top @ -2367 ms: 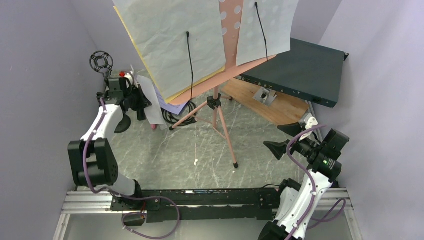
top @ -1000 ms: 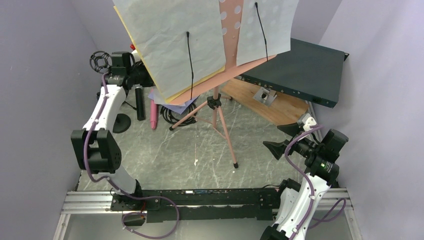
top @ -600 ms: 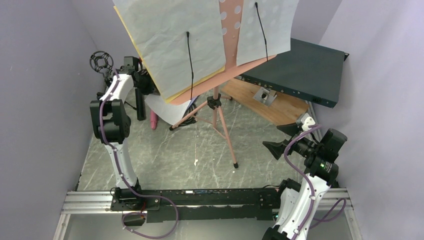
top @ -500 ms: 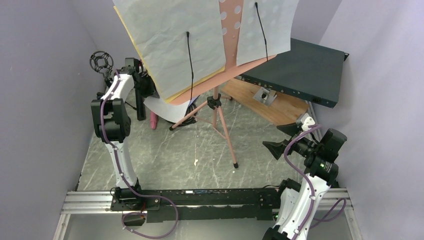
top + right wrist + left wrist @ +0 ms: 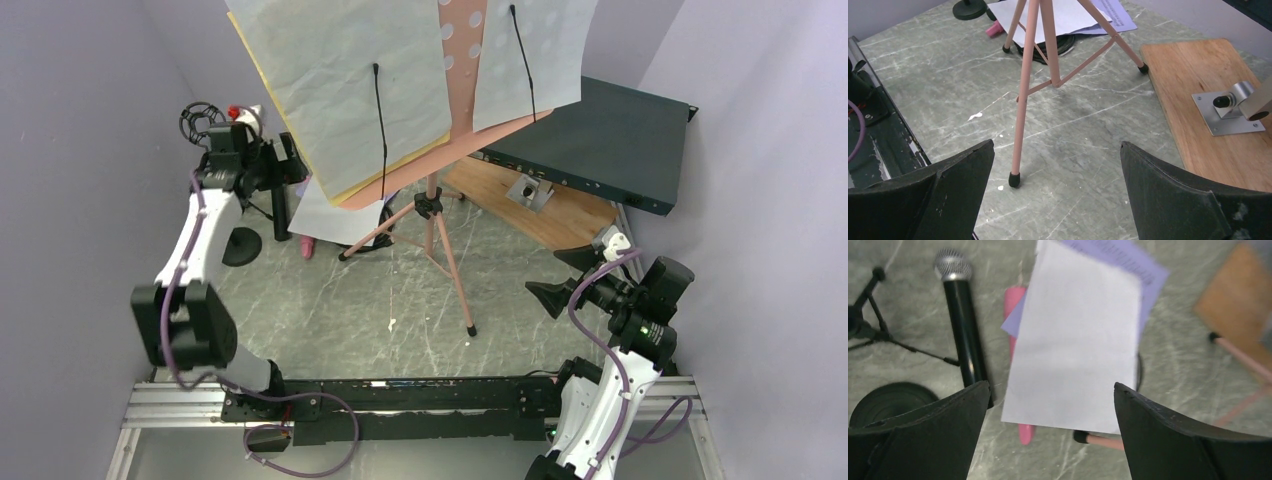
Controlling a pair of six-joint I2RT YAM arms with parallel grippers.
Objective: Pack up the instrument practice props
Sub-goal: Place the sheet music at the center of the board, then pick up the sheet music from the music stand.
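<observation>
White page (image 5: 1075, 345) seemingly over pink tube (image 5: 1026, 432)

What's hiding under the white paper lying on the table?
A pink tube pokes out at both ends, and a purple printed page peeks from beneath the white paper. Their middles are covered.
</observation>
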